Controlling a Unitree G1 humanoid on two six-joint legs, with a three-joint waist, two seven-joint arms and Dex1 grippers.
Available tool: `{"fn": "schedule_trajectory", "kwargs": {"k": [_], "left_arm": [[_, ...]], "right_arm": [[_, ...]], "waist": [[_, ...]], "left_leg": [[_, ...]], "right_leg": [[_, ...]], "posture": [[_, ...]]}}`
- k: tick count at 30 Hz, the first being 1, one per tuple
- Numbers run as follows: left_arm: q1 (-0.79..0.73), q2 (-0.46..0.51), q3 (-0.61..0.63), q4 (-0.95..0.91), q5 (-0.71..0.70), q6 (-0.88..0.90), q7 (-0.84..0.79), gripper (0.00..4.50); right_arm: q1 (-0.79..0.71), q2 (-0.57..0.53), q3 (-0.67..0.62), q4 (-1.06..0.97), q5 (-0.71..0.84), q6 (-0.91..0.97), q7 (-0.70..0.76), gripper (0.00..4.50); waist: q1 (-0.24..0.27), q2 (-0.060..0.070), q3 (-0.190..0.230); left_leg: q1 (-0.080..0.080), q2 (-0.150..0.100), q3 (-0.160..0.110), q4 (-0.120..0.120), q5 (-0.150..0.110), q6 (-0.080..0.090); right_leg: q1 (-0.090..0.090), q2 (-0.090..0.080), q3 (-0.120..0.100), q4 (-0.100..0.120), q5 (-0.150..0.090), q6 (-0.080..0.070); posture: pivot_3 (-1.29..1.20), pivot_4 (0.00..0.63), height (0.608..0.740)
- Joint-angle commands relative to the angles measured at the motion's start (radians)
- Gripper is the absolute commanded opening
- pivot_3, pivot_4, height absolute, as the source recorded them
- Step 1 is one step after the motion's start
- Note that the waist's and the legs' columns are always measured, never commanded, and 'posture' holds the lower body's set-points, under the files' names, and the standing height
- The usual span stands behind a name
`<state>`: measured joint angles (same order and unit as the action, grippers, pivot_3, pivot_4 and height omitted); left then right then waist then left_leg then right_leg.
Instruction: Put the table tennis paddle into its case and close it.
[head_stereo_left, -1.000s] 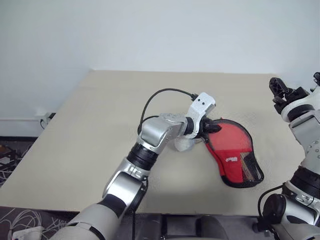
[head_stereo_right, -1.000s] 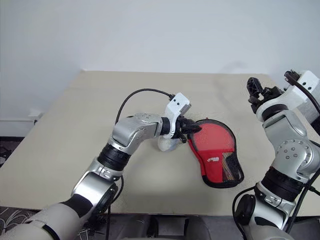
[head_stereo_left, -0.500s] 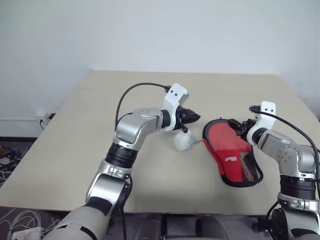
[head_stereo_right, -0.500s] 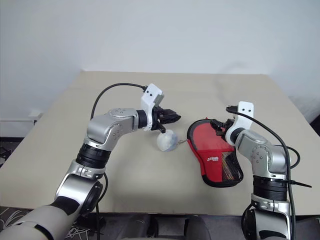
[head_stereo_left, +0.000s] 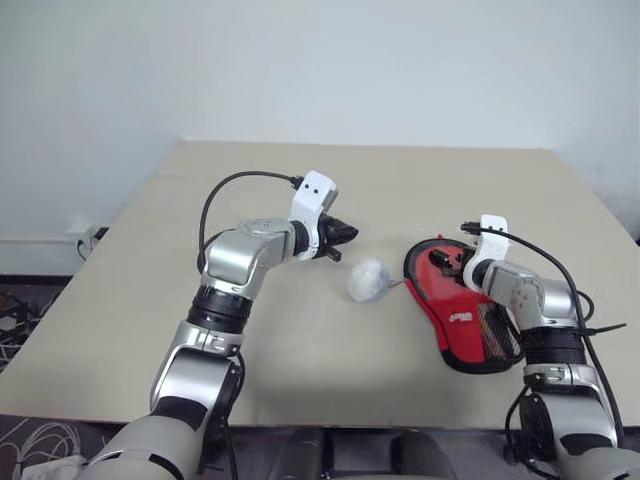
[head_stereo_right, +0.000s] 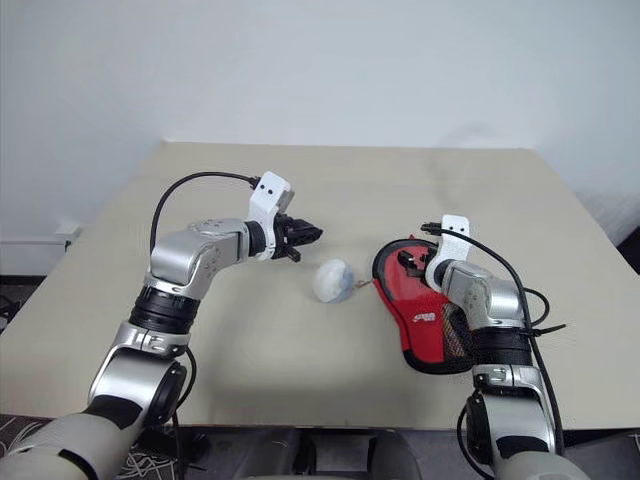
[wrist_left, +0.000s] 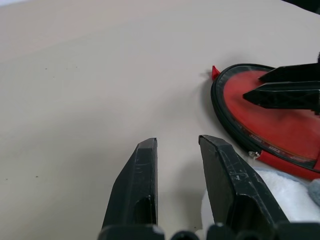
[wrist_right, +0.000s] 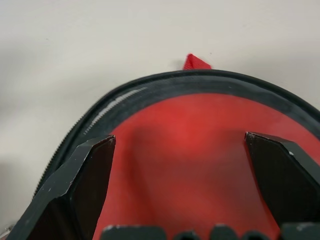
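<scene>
The left arm reaches forward over the middle of the tabletop (head_stereo_left: 200, 230), elbow bent, forearm angled toward the right edge. The left gripper (head_stereo_left: 343, 236) points forward and to the right, tilted slightly downward. In the left wrist view its two black fingers (wrist_left: 137, 187) stand a narrow gap apart with bare tabletop between them; they hold nothing. A pale, fuzzy ball (head_stereo_left: 368, 281) lies on the tabletop just beside this gripper, on its right, between the gripper and the case.

The right arm is bent at the elbow near the front right corner, with the forearm reaching forward and slightly inward. The right gripper (head_stereo_right: 408, 262) sits low over the rounded end of the case (head_stereo_left: 462, 318), pointing forward and downward. In the right wrist view its fingers (wrist_right: 82, 187) are spread wide, one toward each side of the red surface, with nothing clamped between them. Whether the fingertips touch the case cannot be told.

The case lies flat on the right half of the tabletop, nearer the front edge than the far edge. Its long axis runs diagonally: the wide rounded end points toward the far left, and the narrow handle end with the black mesh pocket (head_stereo_left: 500, 335) points toward the front right corner. A black zip border (wrist_right: 150, 87) rims the rounded end. The table tennis paddle cannot be told apart from the case's red surface.
</scene>
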<state>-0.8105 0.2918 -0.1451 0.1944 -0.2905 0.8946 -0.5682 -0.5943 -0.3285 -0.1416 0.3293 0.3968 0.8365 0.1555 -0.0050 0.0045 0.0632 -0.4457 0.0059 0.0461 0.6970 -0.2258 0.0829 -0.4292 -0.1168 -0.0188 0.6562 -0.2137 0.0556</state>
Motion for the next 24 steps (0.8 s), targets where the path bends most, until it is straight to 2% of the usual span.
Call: {"fn": "schedule_trajectory", "kwargs": {"k": [1,11,17,22,24], "left_arm": [[-0.019,-0.002,0.020,-0.038,-0.002,0.003,0.006,1.31],[-0.017,0.008,0.013,-0.062,-0.015,0.033,-0.020,1.31],[-0.016,0.049,0.082,-0.152,-0.130,0.201,-0.084,1.31],[0.013,0.127,0.129,-0.254,-0.233,0.319,-0.146,1.31],[0.039,0.170,0.109,-0.290,-0.238,0.322,-0.163,1.69]], "right_arm": [[-0.014,0.011,-0.004,0.029,-0.029,-0.020,0.002,3.57],[0.023,0.000,0.027,0.015,-0.065,-0.023,0.077,0.04],[0.059,0.009,0.055,-0.024,-0.086,0.006,0.093,0.04],[0.063,0.009,0.060,-0.018,-0.107,0.001,0.090,0.04],[0.061,0.012,0.057,-0.010,-0.111,-0.003,0.082,0.00]], "waist": [[0.000,0.000,0.000],[-0.006,0.000,0.000],[-0.021,0.000,0.000],[-0.027,0.000,0.000],[-0.027,-0.001,-0.001]], "left_leg": [[0.000,0.000,0.000,0.000,0.000,0.000],[0.000,0.001,0.001,0.000,0.001,-0.001],[0.001,0.001,0.000,0.000,0.001,-0.002],[0.002,0.002,0.000,0.000,0.001,-0.002],[0.002,0.002,-0.001,0.000,0.001,-0.003]], "right_leg": [[0.000,0.000,0.000,0.000,0.000,0.000],[-0.001,0.000,0.000,0.000,0.000,0.000],[0.000,0.000,-0.001,0.000,0.000,0.000],[0.000,0.000,-0.001,0.001,0.000,0.000],[0.000,0.000,-0.002,0.001,0.000,0.000]], "posture": [[0.00,0.000,0.688],[0.00,0.000,0.688],[0.00,0.000,0.688],[0.00,0.000,0.688],[0.00,0.000,0.688]]}}
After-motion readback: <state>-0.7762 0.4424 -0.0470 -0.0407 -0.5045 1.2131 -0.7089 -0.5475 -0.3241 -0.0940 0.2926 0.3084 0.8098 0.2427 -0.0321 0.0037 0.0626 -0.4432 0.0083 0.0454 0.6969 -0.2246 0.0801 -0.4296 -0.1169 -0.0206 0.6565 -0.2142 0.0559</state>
